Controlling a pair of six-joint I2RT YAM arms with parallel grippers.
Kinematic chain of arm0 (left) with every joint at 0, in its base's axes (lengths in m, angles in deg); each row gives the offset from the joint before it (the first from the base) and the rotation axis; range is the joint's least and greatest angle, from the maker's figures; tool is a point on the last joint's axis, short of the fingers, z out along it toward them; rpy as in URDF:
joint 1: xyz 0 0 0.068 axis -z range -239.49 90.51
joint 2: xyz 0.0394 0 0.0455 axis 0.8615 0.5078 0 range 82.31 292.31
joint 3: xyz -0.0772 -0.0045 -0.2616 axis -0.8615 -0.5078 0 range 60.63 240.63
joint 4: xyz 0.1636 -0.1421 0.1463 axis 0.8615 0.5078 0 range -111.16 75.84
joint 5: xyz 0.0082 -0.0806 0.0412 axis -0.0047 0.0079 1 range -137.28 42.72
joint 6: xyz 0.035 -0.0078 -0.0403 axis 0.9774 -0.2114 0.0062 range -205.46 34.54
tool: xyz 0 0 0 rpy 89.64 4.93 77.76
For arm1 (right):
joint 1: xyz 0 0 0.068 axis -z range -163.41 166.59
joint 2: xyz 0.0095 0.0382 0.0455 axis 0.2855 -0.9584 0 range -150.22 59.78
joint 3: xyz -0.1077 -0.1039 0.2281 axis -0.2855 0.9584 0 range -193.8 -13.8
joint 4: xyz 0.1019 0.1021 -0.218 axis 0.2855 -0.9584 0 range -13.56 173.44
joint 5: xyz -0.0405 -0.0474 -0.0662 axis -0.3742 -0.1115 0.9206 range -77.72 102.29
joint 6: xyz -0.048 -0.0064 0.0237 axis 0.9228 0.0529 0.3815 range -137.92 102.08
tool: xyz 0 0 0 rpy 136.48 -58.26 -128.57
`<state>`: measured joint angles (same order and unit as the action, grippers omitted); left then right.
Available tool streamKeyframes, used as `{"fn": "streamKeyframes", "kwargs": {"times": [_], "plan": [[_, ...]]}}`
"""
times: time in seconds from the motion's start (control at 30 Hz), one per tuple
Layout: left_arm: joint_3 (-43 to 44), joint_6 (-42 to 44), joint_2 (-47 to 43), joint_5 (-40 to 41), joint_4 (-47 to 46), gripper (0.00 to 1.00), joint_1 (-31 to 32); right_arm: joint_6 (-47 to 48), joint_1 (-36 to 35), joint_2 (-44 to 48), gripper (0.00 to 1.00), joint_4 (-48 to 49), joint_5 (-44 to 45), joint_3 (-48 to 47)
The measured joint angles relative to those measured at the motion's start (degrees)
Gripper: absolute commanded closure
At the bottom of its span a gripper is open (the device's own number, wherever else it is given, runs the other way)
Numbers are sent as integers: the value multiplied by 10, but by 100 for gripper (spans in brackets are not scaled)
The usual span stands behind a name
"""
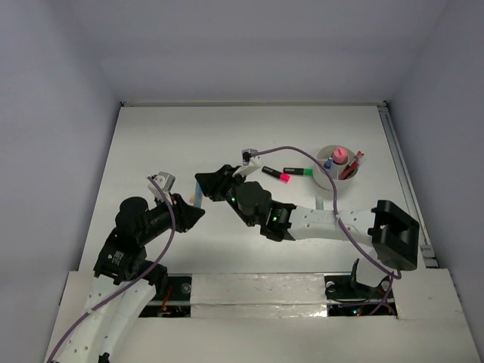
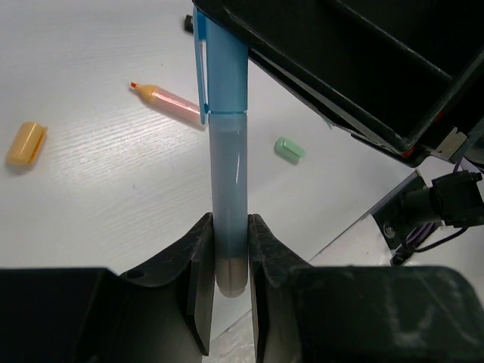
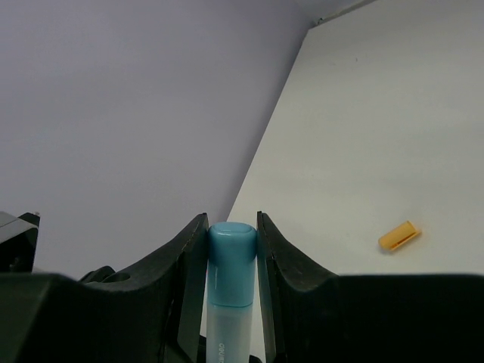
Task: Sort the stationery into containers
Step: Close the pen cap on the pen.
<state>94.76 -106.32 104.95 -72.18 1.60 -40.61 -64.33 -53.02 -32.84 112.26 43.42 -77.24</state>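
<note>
Both grippers are clenched on one blue marker (image 1: pixel 197 198), which is held well to the left of the cup (image 1: pixel 325 182). The left gripper (image 2: pixel 231 246) grasps the clear body end and the right gripper (image 3: pixel 232 231) grasps the blue cap. Inside the cup stand a pink-capped bottle (image 1: pixel 340 156) and red pens (image 1: pixel 355 163). Just left of the cup lie a green marker (image 1: pixel 299 171) and a pink marker (image 1: pixel 276 175). Farther from the cup, on the surface (image 1: pixel 189 144), lie an open orange marker (image 2: pixel 170 100), its orange cap (image 2: pixel 26 143) apart from it, and a small mint piece (image 2: pixel 289 149).
</note>
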Motion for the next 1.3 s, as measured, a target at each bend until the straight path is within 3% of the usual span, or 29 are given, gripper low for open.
{"fn": "streamKeyframes", "kwargs": {"times": [0.5, 0.83, 1.3], "plan": [[0, 0, -2, -7, 19, 100, 0, 8, -18, -5, 100, 17, 35, 7], [0, 9, -11, -52, -25, 100, 5, 32, -32, 68, 100, 0, 56, 40], [-5, 8, -11, -48, 47, 100, 5, 33, -26, 38, 100, -40, -23, 29]]}}
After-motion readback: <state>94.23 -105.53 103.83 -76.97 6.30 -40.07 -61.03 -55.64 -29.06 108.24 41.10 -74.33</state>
